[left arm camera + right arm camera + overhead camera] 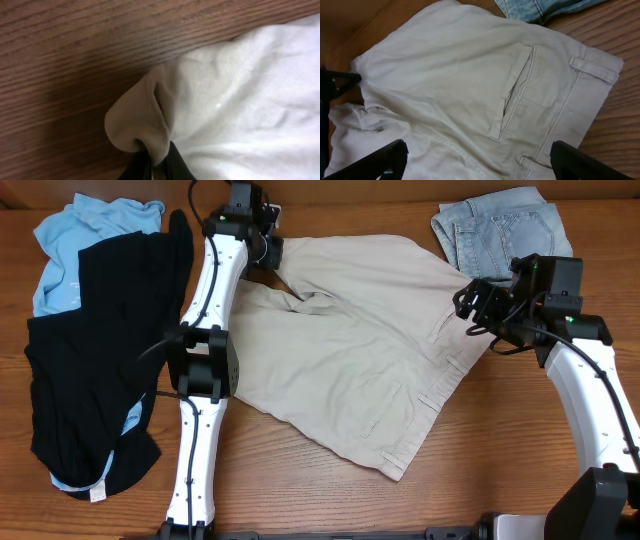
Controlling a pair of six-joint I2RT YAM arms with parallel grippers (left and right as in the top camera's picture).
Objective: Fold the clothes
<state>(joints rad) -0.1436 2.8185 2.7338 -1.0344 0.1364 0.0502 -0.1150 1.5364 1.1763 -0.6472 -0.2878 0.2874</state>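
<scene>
Sprawling mid-table, the khaki shorts lie spread. The left arm reaches far forward, its left gripper pinching their hem, clearest from its wrist. The right gripper hovers wide open over the waistband, back pocket below.

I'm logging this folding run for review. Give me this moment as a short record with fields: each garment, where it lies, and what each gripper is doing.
shorts: beige shorts spread on the table, back pocket up, not yet folded
left gripper: shut on a hemmed edge of the shorts, far side of the table
right gripper: open, over the pocket side, holding nothing
left pile: black garment lying over a light-blue shirt
far right: folded denim
</scene>
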